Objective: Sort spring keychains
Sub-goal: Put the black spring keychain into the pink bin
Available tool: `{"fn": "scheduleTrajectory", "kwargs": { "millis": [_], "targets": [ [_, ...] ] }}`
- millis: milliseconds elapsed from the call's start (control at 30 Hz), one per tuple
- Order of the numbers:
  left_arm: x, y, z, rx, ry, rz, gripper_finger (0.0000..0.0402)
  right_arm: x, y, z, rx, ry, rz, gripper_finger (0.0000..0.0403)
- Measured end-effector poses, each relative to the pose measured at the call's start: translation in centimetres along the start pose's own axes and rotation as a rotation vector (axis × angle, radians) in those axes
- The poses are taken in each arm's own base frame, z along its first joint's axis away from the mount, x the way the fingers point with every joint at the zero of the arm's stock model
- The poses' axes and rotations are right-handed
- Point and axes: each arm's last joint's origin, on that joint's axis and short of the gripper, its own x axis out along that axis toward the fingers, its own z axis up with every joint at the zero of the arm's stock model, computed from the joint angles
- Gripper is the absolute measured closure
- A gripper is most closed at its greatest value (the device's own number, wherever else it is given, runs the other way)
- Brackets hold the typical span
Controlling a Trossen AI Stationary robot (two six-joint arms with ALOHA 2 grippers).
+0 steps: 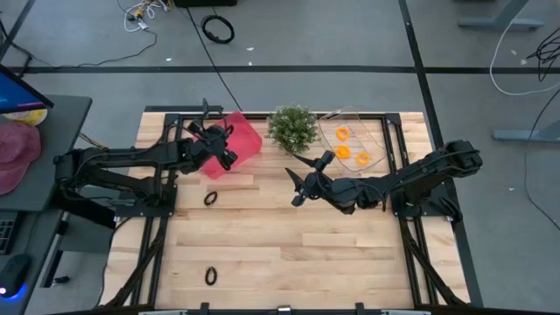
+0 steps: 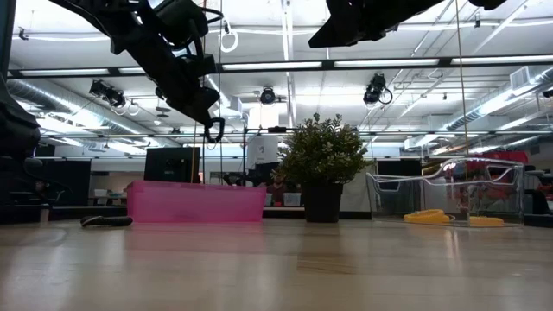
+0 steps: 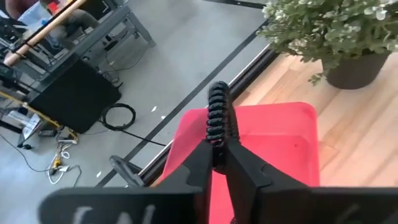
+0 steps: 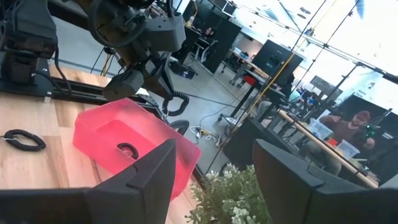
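Note:
My left gripper [image 1: 220,147] is over the pink bin [image 1: 238,140] at the far left and is shut on a black spring keychain [image 3: 217,121]. One black keychain [image 4: 127,149] lies inside the bin. Two more black ones [image 1: 210,199] [image 1: 211,276] lie on the wood. Three orange keychains [image 1: 343,151] lie in the clear container [image 1: 372,131] at the far right. My right gripper [image 4: 214,180] hovers open above mid-table, near the potted plant [image 1: 293,128], with nothing between its fingers. My left gripper pinches the black keychain's coil [image 3: 217,149] between its two fingertips, at one end of the loop. The fingers slant down toward the bin. The rest of the loop [image 2: 213,130] sticks out past the fingertips and hangs clear above the pink bin.
The potted plant [image 2: 321,164] stands between the pink bin [image 2: 194,201] and the clear container [image 2: 449,186] along the far edge. Bare wood fills the near half of the table. Black frame rails run along the table's left, right and far sides.

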Motion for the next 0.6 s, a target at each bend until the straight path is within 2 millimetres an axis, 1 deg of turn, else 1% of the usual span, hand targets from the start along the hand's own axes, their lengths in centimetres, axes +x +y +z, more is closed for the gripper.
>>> {"fn": "scheduleTrajectory", "kwargs": {
  "millis": [133,267,367,600],
  "targets": [
    [0.0,0.09,0.01,0.0,-0.002,0.032,0.032,0.0,0.03,-0.07,0.006,0.005,0.002,0.0188],
    [0.0,0.12,0.01,0.0,-0.003,0.04,0.0295,0.02,0.06,-0.15,0.008,0.011,0.004,0.0188],
    [0.0,0.11,0.01,0.001,-0.003,0.04,0.0287,0.02,0.07,-0.17,0.007,0.012,0.005,0.0188],
    [0.01,0.09,0.01,0.002,-0.002,0.036,0.0285,0.02,0.07,-0.17,0.007,0.012,0.005,0.0188]
  ]
}}
